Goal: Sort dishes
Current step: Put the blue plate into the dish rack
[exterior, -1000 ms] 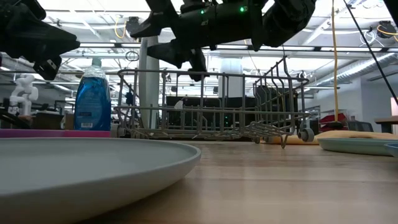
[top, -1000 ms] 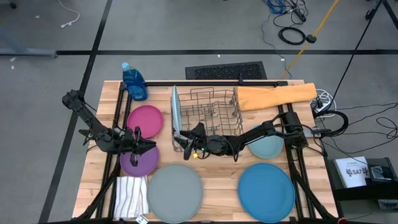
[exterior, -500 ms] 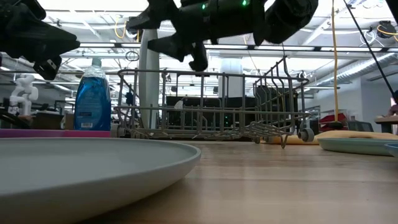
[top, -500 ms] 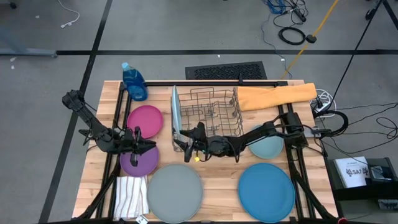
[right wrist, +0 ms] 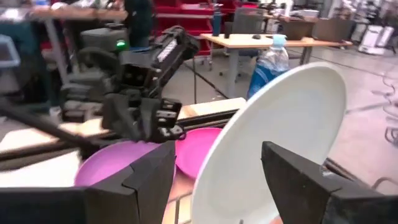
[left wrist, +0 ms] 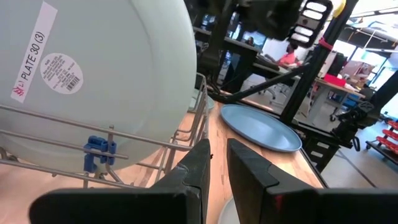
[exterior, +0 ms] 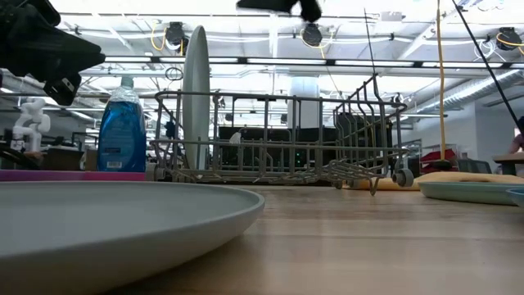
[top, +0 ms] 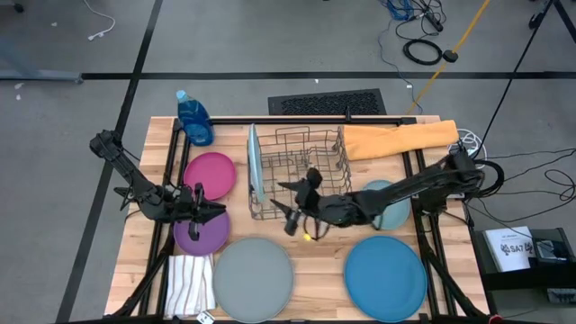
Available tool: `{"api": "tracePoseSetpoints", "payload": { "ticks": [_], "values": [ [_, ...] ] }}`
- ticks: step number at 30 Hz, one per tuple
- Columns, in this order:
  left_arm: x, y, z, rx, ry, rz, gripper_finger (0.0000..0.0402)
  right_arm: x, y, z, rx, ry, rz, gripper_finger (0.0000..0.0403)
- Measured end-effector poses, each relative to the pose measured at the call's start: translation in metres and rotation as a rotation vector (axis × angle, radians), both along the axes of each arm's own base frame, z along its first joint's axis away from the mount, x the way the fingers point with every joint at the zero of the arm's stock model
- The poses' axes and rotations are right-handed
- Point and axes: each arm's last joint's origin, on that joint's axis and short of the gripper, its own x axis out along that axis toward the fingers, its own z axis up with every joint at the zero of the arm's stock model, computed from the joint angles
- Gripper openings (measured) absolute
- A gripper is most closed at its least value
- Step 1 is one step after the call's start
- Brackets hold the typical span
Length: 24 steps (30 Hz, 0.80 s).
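Note:
A light blue plate stands on edge in the left end of the wire dish rack; it also shows in the low view and both wrist views. My right gripper is open and empty, raised just near the rack, fingers pointing at that plate. My left gripper is shut and empty above the purple plate. The magenta plate, grey plate, dark blue plate and pale teal plate lie flat on the table.
A blue soap bottle stands at the far left corner. An orange cloth lies at the far right. A striped white cloth lies at the near left, beside the grey plate. Bare wood shows between the grey and dark blue plates.
My right gripper has drawn back from the light blue plate toward the table's right edge and has risen, nearly leaving the top of the low view. The plate stays standing on edge in the rack.

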Motion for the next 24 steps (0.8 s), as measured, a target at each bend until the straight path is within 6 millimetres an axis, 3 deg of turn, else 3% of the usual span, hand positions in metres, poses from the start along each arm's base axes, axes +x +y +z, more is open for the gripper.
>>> {"api": "tracePoseSetpoints", "payload": {
  "ticks": [5,10,18,24],
  "values": [
    [0.0,0.0,0.0,0.004,0.002,0.0,0.0055,-0.027,0.027,0.014,-0.053,0.121,0.258,0.0227],
    [0.0,0.0,-0.001,0.004,0.004,0.0,0.0055,-0.038,0.054,-0.002,0.046,0.258,0.47,0.0216],
    [0.0,0.0,0.0,0.001,0.003,0.0,0.0055,-0.071,0.08,-0.041,0.226,0.667,0.495,0.0212],
    [0.0,0.0,0.0,0.002,0.004,0.0,0.0055,-0.104,0.088,-0.058,0.21,0.98,0.479,0.0212]
  ]
}}
